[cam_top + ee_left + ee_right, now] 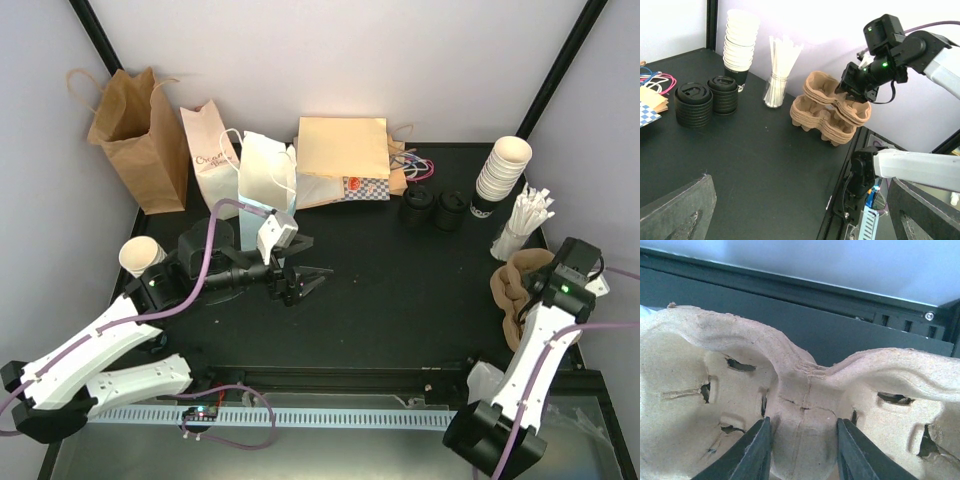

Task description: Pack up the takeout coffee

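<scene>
From above, the lidless cup (140, 256) stands at the worktop's (400, 290) left edge beside the bent left arm (110, 335), and the left jaws gape wide, empty. The left wrist view shows the right arm (920, 50) bowed over the carrier stack (825, 115), where nested carriers might lift together. The right wrist view shows the right jaws narrow, pinching the top carrier's ridge (802, 405), which may tear.

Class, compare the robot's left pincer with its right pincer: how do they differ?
The left pincer gapes wide and empty; the right pincer is closed on the ridge of a moulded brown pulp cup carrier. The left pincer hangs over the black table's left half; the right sits at its right edge. Both have two dark fingers.
</scene>
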